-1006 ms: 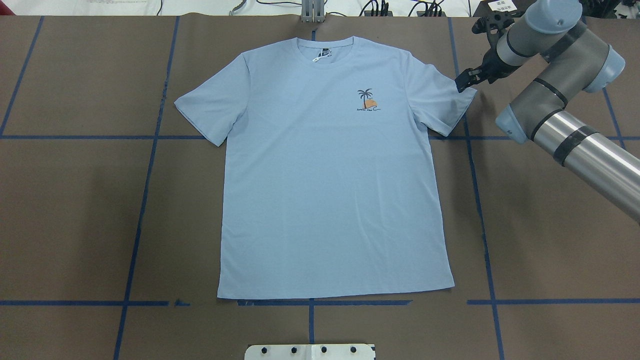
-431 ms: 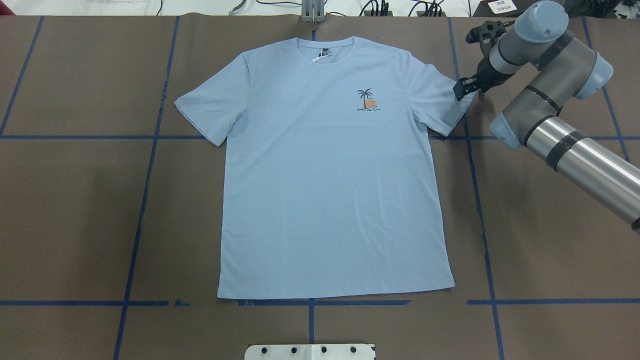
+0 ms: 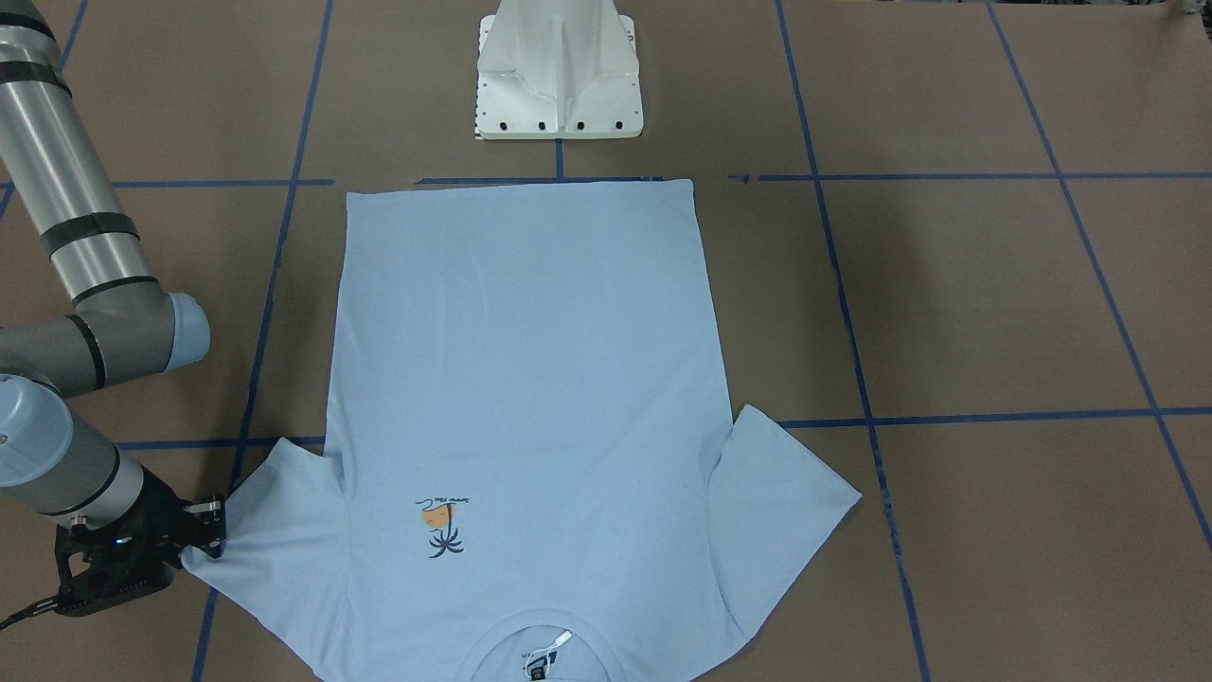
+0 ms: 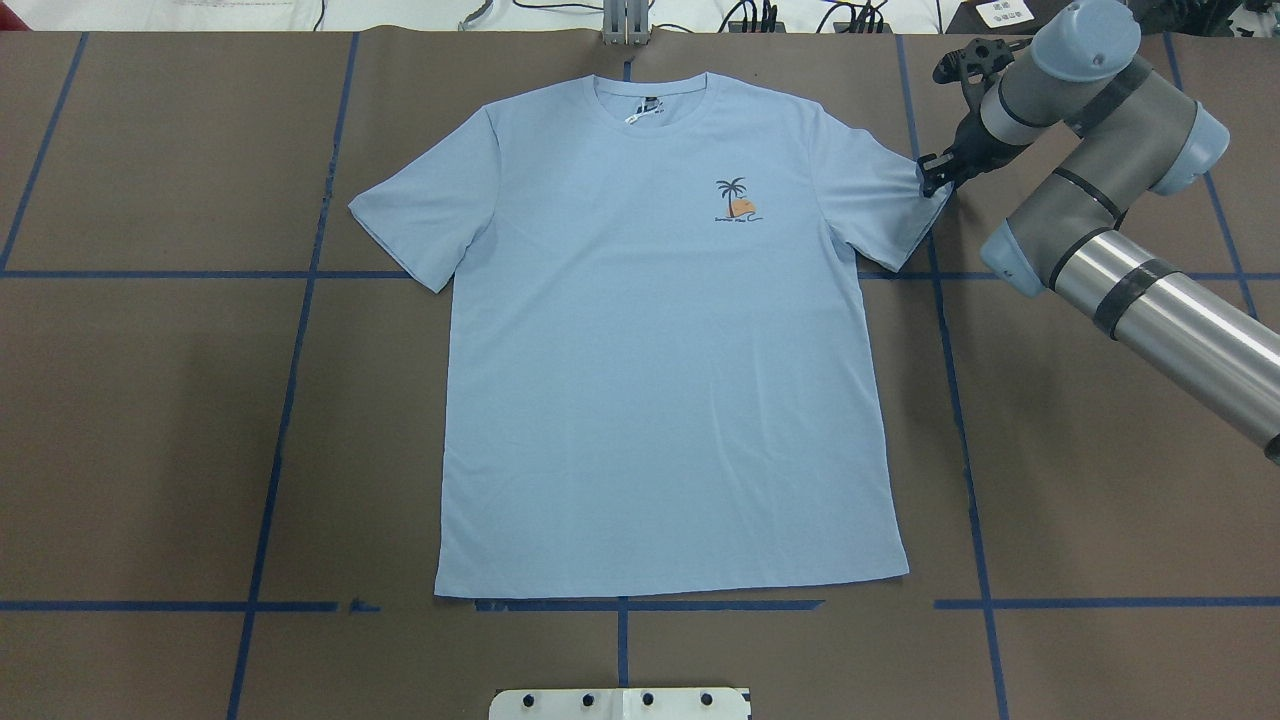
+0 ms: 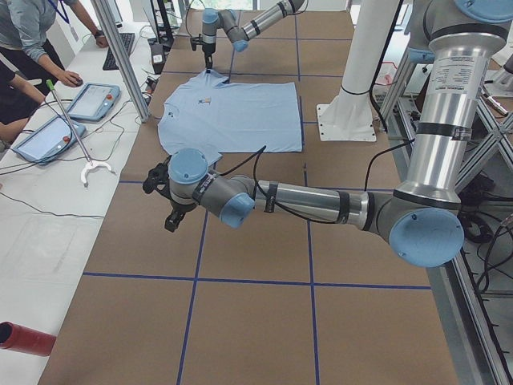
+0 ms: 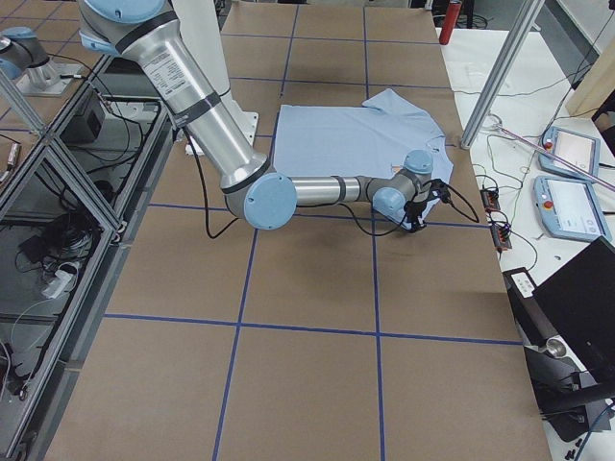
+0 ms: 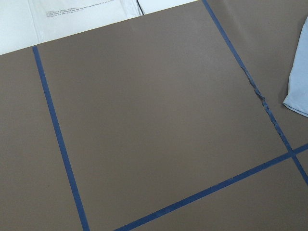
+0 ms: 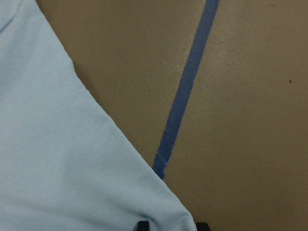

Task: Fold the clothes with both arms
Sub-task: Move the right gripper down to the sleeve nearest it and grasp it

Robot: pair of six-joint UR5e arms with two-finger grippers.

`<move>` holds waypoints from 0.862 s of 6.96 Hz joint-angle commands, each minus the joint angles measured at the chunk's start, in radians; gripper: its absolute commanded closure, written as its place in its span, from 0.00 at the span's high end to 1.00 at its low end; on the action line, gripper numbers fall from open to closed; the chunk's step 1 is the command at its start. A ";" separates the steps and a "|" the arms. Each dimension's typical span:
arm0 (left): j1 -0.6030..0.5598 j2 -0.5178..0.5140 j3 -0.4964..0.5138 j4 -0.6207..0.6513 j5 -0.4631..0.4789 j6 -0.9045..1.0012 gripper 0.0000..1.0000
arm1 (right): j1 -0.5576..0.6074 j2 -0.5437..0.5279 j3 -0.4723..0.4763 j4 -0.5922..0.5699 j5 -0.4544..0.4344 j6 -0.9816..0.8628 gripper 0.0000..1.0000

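The light blue T-shirt (image 4: 650, 350) lies flat, face up, collar at the far side, with the palm print (image 4: 735, 200) on its chest. My right gripper (image 4: 933, 177) is down at the outer corner of the sleeve on my right side (image 3: 275, 530). In the right wrist view its two fingertips (image 8: 143, 225) stand a little apart with the sleeve corner (image 8: 163, 211) between them. My left gripper (image 5: 160, 196) hangs over bare table left of the shirt, seen only in the exterior left view, so I cannot tell its state. The left wrist view shows only a sleeve edge (image 7: 301, 82).
Brown table cover with a blue tape grid (image 4: 290, 400). The white pedestal base (image 3: 559, 85) stands at the near edge behind the shirt's hem. Operators, tablets (image 5: 92, 100) and cables sit on a white bench beyond the far side.
The right gripper came down onto the sleeve's outer corner. The sleeve corner is slightly drawn toward the gripper. The rest of the shirt has not moved.
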 commanded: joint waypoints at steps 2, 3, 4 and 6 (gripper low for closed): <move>0.000 -0.001 0.001 0.000 -0.002 0.000 1.00 | 0.006 0.000 0.008 0.000 0.016 0.000 0.40; 0.000 -0.001 0.001 0.000 -0.002 0.000 1.00 | 0.008 0.001 0.010 0.002 0.019 0.000 0.40; 0.000 -0.001 0.003 0.000 -0.002 0.000 1.00 | 0.008 0.001 0.011 0.002 0.019 0.000 0.40; 0.000 -0.001 -0.001 0.000 -0.002 -0.003 1.00 | 0.008 0.001 0.011 0.000 0.019 0.000 0.22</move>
